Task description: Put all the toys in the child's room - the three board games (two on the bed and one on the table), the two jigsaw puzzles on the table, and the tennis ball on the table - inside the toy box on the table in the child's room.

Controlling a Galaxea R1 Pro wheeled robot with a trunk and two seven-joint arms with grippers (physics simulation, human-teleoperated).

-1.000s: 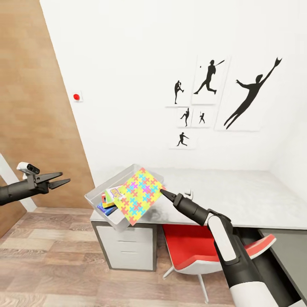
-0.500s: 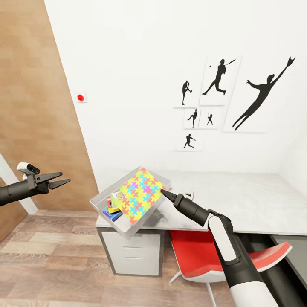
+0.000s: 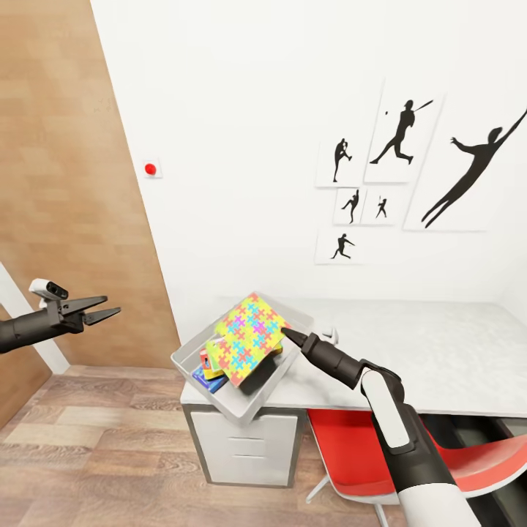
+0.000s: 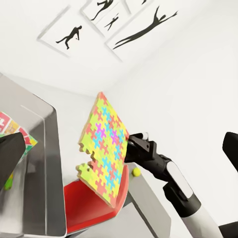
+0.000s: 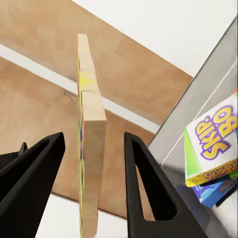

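Observation:
On the left end of the table (image 3: 424, 351) stands the grey toy box (image 3: 192, 359). Over it my right gripper (image 3: 285, 333) is shut on the edge of a jigsaw puzzle (image 3: 249, 335), which tilts steeply in the air, outside the bin. In the right wrist view the puzzle (image 5: 91, 148) shows edge-on between the fingers (image 5: 148, 188). Three board games lie in the box: the SKIP BO box (image 5: 213, 144), a blue one (image 5: 220, 188) beneath and a red-and-green one. The tennis ball (image 4: 136, 171) rests on the table behind my right arm. My left gripper (image 3: 102, 315) hangs open in the air, well left of the desk.
A red chair (image 3: 351, 446) is tucked under the desk beside white drawers (image 3: 245, 446). A brown wooden door (image 3: 66, 183) stands to the left. Black sports silhouettes (image 3: 410, 161) hang on the white wall. Wood-plank floor (image 3: 95, 454) lies open at the left.
The view has swung left, so the room shifted right in the picture. The puzzle in my right gripper is still held in the air, not in the toy box. My left arm holds still.

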